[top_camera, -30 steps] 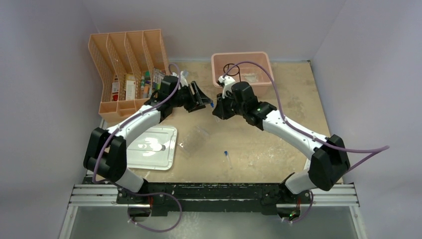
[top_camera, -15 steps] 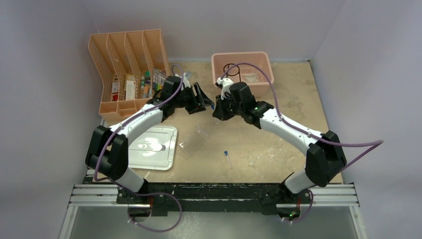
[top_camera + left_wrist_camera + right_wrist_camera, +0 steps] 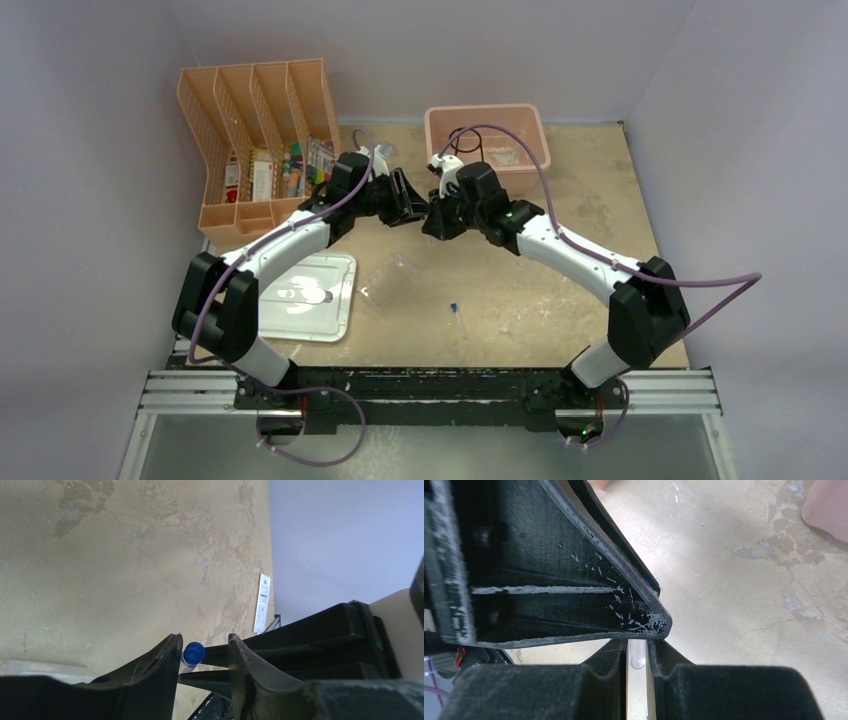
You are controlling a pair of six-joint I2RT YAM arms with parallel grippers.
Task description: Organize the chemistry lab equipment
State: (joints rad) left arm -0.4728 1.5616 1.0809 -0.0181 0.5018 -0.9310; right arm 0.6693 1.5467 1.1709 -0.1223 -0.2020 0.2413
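Handover in mid-air, just on the near side of the pink bin [image 3: 487, 135], off its left corner. My R gripper [image 3: 637, 647] is pinched narrow on the blue-capped vial [image 3: 194, 653], holding the clear body. Cap end pokes out btwn the fingers of my L gripper [image 3: 205, 641], which stand half-open w/ a gap on one side, not clamped yet. To do it well: centre vial btwn L pads, clamp just below cap, R lets go only once L grip is firm, else vial prob. drops to table.
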